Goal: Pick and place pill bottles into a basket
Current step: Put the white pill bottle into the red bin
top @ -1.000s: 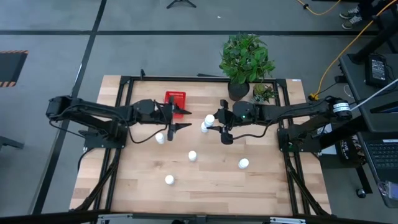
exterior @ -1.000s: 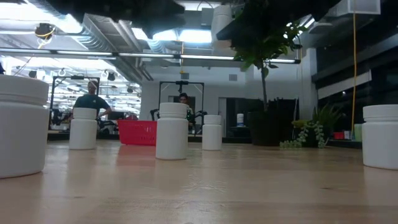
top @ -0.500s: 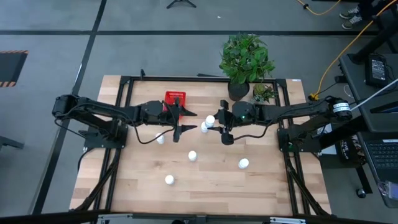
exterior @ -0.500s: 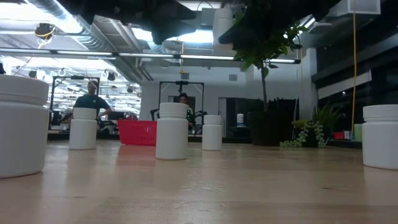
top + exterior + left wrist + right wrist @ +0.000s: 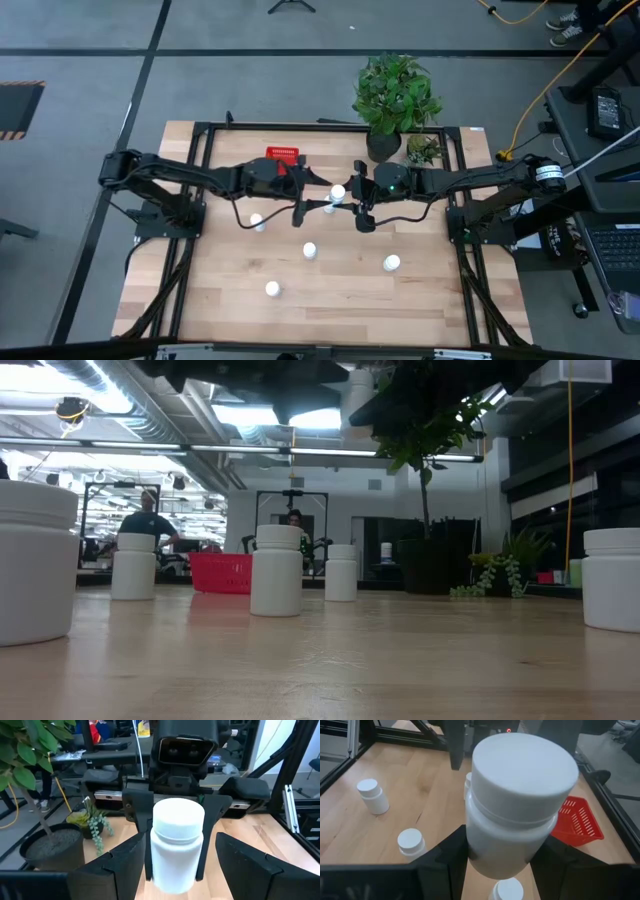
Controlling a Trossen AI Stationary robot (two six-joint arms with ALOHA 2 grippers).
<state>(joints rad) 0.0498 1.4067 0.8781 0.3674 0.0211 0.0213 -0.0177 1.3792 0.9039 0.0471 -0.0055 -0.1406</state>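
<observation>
bottle (image 5: 176, 845) upright, held in right jaws (image 5: 338, 193) above mid-worktop (image 5: 340, 290) | left jaws (image 5: 318, 199) wide, empty, facing it, fingers either side, not touching | basket (image 5: 283, 156) behind left arm | judged: handover pending; five bottles stand loose.

No readable text, label or number on any bottle, basket or machine

Two matte black jointed arms are showing, the right arm (image 5: 470, 178) wearing a silver joint ring and a green light.
</observation>
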